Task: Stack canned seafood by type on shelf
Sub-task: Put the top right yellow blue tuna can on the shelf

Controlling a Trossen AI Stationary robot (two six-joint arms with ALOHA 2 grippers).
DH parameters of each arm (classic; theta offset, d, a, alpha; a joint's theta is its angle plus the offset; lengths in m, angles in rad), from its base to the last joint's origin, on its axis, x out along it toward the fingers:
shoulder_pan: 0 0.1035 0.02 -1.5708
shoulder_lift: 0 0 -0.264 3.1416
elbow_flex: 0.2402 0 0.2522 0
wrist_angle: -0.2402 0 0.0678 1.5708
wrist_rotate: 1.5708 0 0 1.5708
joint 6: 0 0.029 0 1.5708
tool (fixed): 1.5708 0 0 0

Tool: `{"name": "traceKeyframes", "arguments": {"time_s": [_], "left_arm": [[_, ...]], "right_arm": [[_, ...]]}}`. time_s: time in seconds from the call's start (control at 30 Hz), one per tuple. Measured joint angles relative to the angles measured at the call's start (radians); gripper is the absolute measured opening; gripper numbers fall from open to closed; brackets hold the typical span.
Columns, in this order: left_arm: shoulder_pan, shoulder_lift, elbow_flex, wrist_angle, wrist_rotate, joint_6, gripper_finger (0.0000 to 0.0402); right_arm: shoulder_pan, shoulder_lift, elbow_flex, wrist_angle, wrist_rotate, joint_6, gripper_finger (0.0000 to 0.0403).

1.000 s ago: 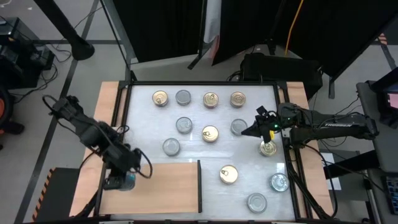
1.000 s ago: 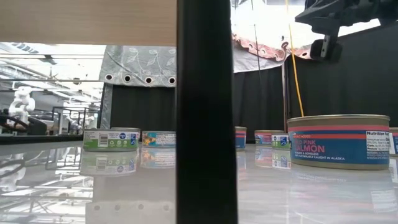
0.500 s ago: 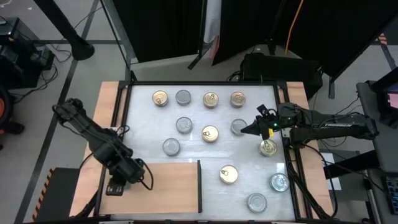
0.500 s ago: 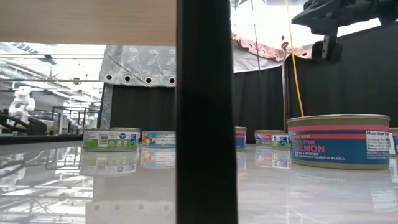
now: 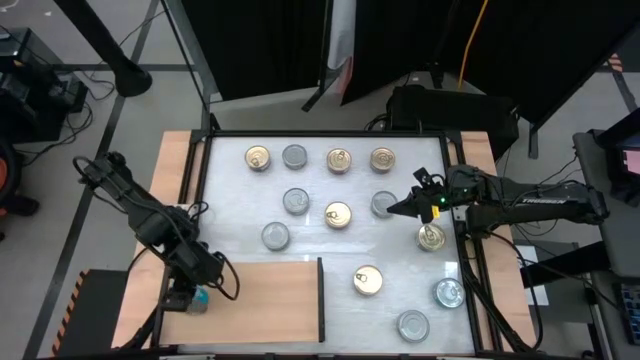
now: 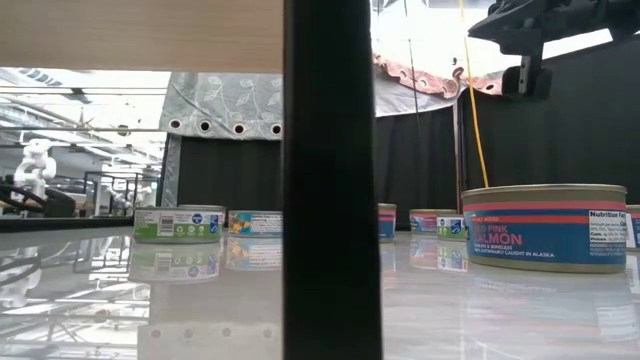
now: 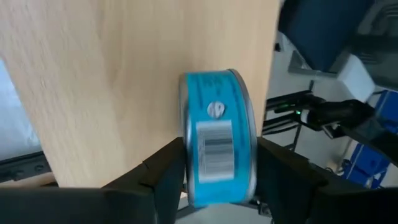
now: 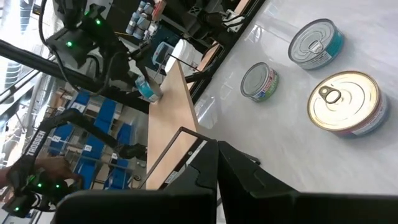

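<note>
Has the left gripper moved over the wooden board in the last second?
Yes. In the high view the left gripper, with a blue tin between its fingers, has slid toward the wooden board's near left corner.

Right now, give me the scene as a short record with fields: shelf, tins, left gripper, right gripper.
shelf: wooden board at the table's near left, dark edge on its right side
tins on table: twelve lying flat on the white tabletop, gold and silver lids mixed
tin on shelf: blue tin at the shelf's left end
left gripper: over the shelf's left end, fingers either side of the blue tin; grip or release unclear
right gripper: shut, empty, hanging above the table's right side
</note>
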Motion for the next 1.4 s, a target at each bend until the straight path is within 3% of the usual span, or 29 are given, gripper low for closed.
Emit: {"name": "traceKeyframes", "arguments": {"time_s": [0.17,0.4,0.67,0.87,1.17,1.3,1.4], "left_arm": [[0.0,-0.027,0.0,0.004,-0.019,0.013,0.0163],[0.002,-0.024,0.0,-0.002,-0.042,0.072,0.016],[0.035,-0.032,0.0,0.031,0.105,0.058,0.016],[0.043,-0.027,-0.007,0.072,0.117,0.141,0.016],[0.043,-0.024,-0.112,0.076,0.223,0.182,0.016],[0.044,-0.026,-0.132,0.064,0.181,0.119,0.0168],[0.049,-0.019,-0.145,-0.013,0.033,0.075,0.0195]], "right_arm": [[0.0,0.0,0.0,0.0,0.0,-0.001,0.0],[0.0,0.0,0.0,-0.001,0.0,-0.005,0.0],[0.0,0.0,0.0,-0.001,0.0,-0.005,0.0],[0.0,0.0,0.0,-0.001,0.0,-0.005,0.0],[0.0,0.0,0.0,-0.001,0.0,-0.001,0.0],[0.0,0.0,0.0,-0.001,0.0,0.0,0.0],[0.0,0.0,0.0,-0.001,0.0,0.0,0.0]]}}
